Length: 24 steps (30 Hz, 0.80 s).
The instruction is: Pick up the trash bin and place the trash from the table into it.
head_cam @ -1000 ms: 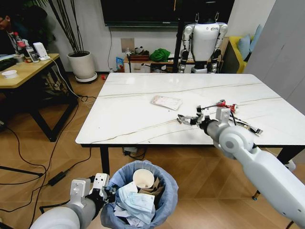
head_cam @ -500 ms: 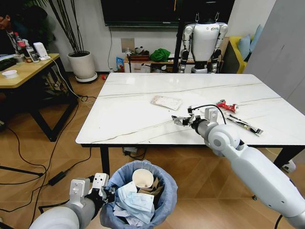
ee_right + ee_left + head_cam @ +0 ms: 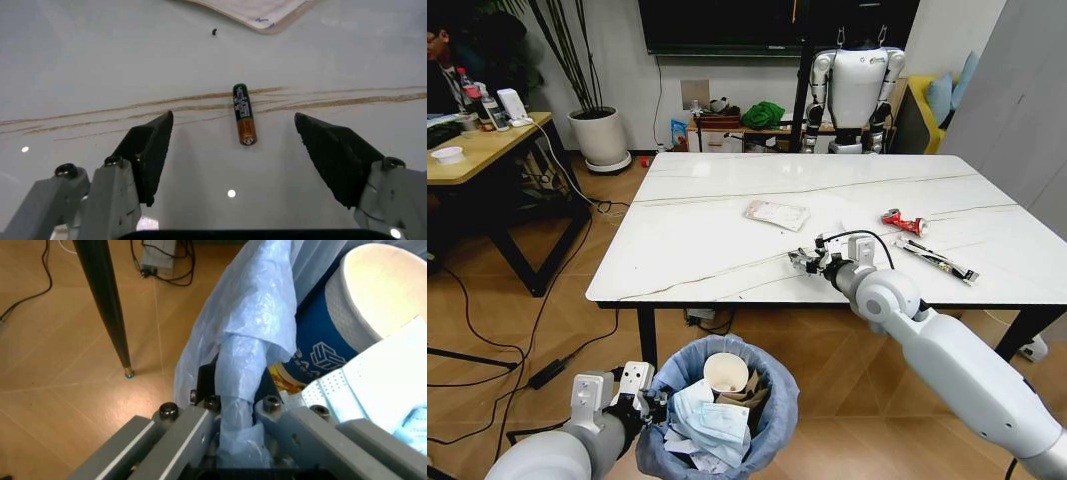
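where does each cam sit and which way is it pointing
Head: up on the robot, looking forward and down at the table and bin; both arms show.
Left wrist: on the left arm, looking along its pincer, shut on the bin's bag; shares bin and cup with head.
Right wrist: looks down between the open right pincer at a battery on the table.

A white humanoid robot (image 3: 856, 88) stands at top centre, a potted plant (image 3: 599, 133) upper left, a yellow desk (image 3: 482, 145) far left.
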Motion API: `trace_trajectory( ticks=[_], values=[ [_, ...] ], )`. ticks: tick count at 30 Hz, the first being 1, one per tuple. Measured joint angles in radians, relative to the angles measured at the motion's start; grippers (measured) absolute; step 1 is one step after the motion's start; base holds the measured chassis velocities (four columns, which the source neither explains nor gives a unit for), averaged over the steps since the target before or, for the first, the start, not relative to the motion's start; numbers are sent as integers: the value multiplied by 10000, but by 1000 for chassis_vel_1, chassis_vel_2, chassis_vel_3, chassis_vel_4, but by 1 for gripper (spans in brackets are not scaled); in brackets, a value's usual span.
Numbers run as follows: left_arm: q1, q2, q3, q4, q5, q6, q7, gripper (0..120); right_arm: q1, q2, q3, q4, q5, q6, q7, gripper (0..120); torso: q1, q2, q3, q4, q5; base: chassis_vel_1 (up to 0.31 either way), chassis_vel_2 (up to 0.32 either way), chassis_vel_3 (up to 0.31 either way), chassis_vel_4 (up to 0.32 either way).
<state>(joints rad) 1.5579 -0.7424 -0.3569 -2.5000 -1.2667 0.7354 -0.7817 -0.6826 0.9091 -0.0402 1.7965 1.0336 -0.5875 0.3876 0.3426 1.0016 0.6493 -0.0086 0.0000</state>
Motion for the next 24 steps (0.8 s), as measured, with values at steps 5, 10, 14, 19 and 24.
trace_trajectory(
  ticks=[5, 10, 14, 19, 24],
  values=[
    [-5, 3, -15, 0, -17, 0, 6, 0, -12, -9, -33, -11, -2, 4, 10, 60, 0, 0, 0, 0, -1, 0, 0, 0, 0],
    [-19, -9, -12, 0, -20, 0, 14, 0, -84, -31, -25, -1, -13, 21, 29, 40, -1, 1, -1, 0, -2, 0, 0, 0, 0],
    [-22, -15, -10, 0, -20, 0, 16, 0, -154, -63, 7, 35, -44, 28, 38, 26, -1, 1, -1, 0, -2, 0, 0, 0, 0],
    [-54, -15, -6, 0, -24, 0, 24, 0, -170, -86, 15, 62, -71, 29, 81, 8, -1, 0, -1, 0, -1, 0, 0, 0, 0],
    [-33, -26, -17, 0, -31, 0, 23, 0, -174, -99, 36, 138, 98, 30, 173, 0, -1, 0, 0, 1, 0, 0, 0, 0, 0]
  ],
)
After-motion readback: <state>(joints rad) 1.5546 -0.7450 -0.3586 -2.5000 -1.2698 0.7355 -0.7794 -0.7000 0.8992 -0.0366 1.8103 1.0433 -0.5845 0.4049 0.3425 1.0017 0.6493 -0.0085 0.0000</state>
